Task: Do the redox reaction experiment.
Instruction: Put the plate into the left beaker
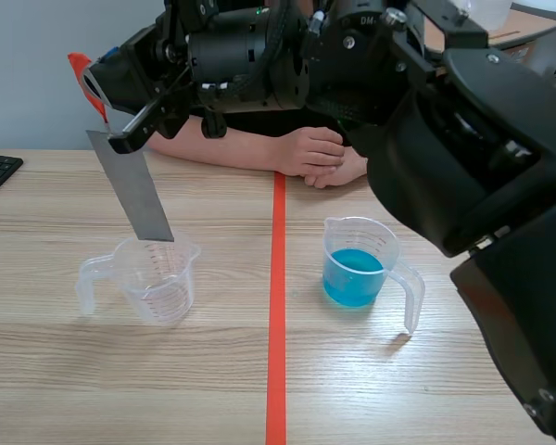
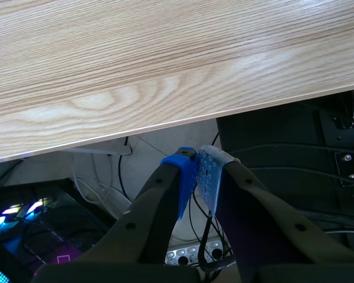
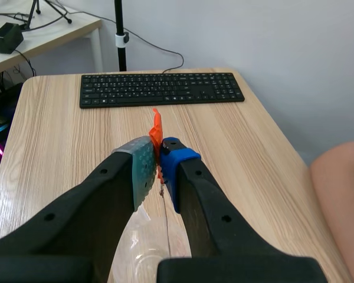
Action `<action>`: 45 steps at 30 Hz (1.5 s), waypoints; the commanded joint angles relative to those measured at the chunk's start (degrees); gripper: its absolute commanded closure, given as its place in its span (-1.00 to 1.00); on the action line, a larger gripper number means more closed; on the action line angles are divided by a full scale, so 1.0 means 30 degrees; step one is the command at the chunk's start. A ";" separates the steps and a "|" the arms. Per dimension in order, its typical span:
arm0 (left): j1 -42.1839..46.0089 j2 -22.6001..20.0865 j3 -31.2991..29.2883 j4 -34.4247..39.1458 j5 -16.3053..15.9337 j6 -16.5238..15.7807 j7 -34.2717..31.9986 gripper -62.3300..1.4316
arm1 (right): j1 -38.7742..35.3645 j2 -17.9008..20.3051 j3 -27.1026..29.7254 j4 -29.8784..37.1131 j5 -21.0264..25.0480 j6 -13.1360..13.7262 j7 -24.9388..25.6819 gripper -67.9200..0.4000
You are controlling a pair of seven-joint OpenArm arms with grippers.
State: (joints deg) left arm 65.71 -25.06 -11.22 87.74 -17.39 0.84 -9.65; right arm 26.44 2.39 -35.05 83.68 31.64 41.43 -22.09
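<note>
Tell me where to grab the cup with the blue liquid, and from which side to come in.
Take the blue-liquid cup by its handle. The handle juts toward the near right, clear of the cup's wall, so come in from the near right, fingers either side of the loop. The cup stands upright, open-topped and partly full; keep it level.

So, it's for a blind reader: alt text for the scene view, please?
The right hand holds a tilted grey metal strip, its lower end at the mouth of an empty clear cup. A cup of blue liquid stands across the red tape line; a person's hands rest beyond.
</note>
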 commanded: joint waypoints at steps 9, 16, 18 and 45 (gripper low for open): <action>-0.0058 0.0087 -0.0124 0.0109 0.0007 -0.0044 -0.0262 0.81 | 0.0393 -0.0284 0.0029 -0.1545 -0.0765 0.0219 0.1698 0.94; -0.0058 0.0087 -0.0124 0.0109 0.0007 -0.0044 -0.0270 0.81 | 0.0393 -0.0452 -0.0342 -0.2994 -0.2018 0.0226 0.3118 0.94; -0.0058 0.0087 -0.0124 0.0109 0.0007 -0.0044 -0.0270 0.81 | 0.0393 -0.0444 -0.0583 -0.3308 -0.2208 0.0219 0.3228 0.94; -0.0058 0.0087 -0.0124 0.0109 0.0007 -0.0044 -0.0270 0.81 | -0.0619 -0.0648 -0.1093 -0.4379 -0.6572 0.0211 0.5275 0.56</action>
State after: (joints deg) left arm 65.71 -25.06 -11.22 87.74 -17.39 0.84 -9.65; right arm 23.81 0.78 -38.70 69.76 11.46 42.04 -6.98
